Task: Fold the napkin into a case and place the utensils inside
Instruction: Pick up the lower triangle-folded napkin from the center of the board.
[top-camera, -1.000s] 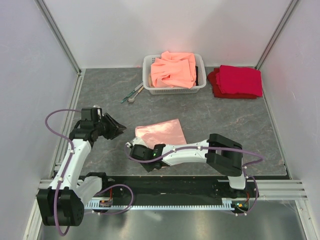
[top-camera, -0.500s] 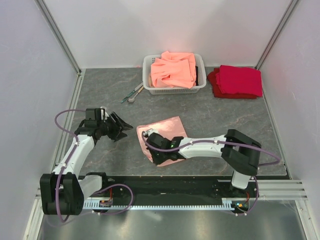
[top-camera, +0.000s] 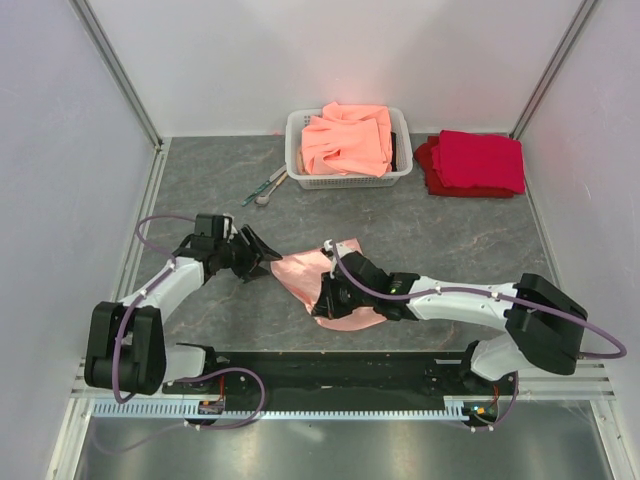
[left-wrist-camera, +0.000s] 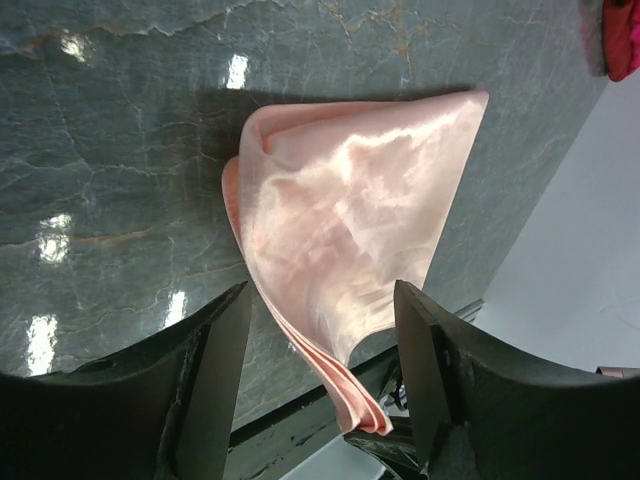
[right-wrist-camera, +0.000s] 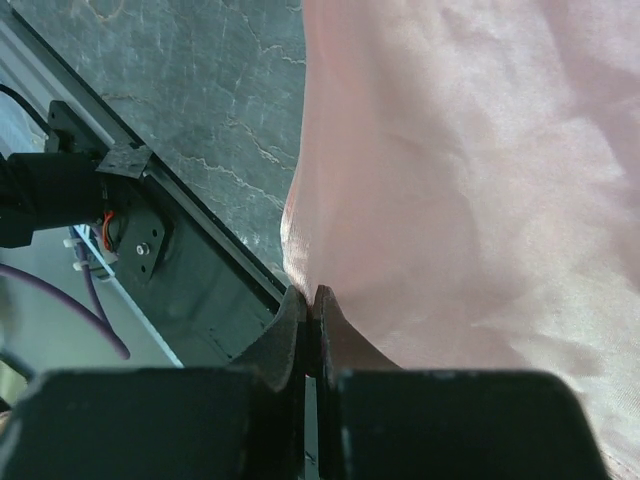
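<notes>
Near the desk's (top-camera: 200, 180) front edge, your right hand (right-wrist-camera: 312, 303) is pinched tight on an edge of the pale-pink napkin (top-camera: 300, 272). Your left hand (top-camera: 262, 262) gapes wide and empty, just left of the cloth. The utensils (top-camera: 266, 186) lie close together, beside the basket (top-camera: 345, 182).

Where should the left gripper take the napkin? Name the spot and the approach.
Probably its left corner, approached from the left: that corner of the napkin lies free, facing the open left gripper, while the right gripper pinches the near edge.
</notes>
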